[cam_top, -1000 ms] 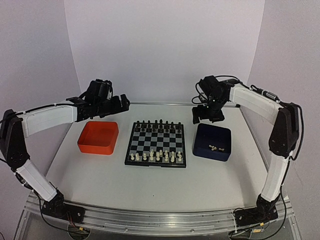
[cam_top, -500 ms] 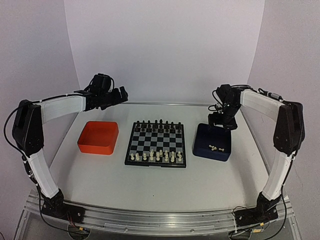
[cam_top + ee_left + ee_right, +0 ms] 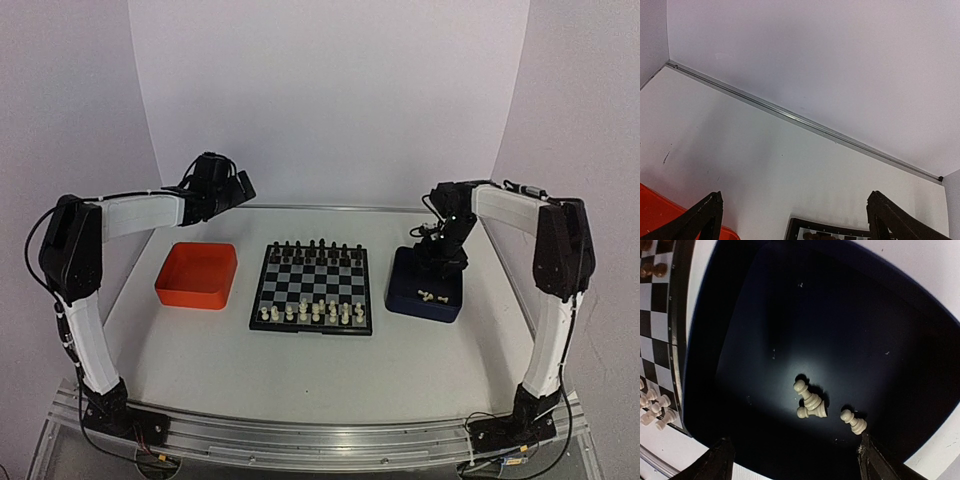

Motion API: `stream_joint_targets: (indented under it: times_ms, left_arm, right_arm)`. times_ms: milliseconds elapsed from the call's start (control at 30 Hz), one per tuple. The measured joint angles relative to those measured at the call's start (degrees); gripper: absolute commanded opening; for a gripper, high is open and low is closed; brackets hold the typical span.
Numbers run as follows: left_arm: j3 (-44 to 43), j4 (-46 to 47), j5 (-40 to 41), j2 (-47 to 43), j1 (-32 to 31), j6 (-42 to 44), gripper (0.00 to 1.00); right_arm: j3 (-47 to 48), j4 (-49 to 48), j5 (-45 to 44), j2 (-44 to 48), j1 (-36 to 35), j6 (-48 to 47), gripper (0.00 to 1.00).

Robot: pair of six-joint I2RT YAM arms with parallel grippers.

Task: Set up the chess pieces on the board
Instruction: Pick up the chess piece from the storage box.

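Observation:
The board [image 3: 312,284] lies mid-table, with cream chess pieces [image 3: 312,312] standing on its near rows and black ones [image 3: 318,250] along the far rows. Three more cream pawns lie on their sides in the dark blue tray [image 3: 840,325]: two touching [image 3: 809,402] and one apart [image 3: 853,421]. My right gripper [image 3: 796,461] hangs open just above them, holding nothing; in the top view it [image 3: 441,258] sits over the tray's back half. My left gripper [image 3: 243,187] is open and empty, high near the back wall, its fingers [image 3: 702,220] framing bare table.
An orange tray [image 3: 197,275] sits left of the board, and its corner [image 3: 655,210] shows in the left wrist view. The board's edge [image 3: 677,315] runs close beside the blue tray's left wall. A metal rail [image 3: 790,117] marks the table's back edge.
My right gripper has swung from behind the blue tray to down over it. My left arm has drawn back and turned toward the rear wall.

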State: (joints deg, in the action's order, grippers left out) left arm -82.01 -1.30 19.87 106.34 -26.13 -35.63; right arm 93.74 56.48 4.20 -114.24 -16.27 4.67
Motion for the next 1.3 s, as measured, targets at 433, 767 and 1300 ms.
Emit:
stream_joint_targets:
  times_ms: [433, 767, 1300]
  left_arm:
    - [-8.75, -1.83, 1.44, 6.49, 0.04, 0.20, 1.00]
    - [-11.78, -3.22, 1.39, 8.65, 0.04, 1.14, 1.00]
    - [-12.93, -4.74, 1.35, 9.34, 0.04, 1.65, 1.00]
  right_arm:
    - [6.37, 5.81, 1.60, -9.84, 0.02, -12.60, 0.55]
    - [11.18, 8.08, 1.84, -15.56, 0.02, -22.36, 0.41]
    - [10.20, 9.53, 0.78, -16.61, 0.02, -27.64, 0.31]
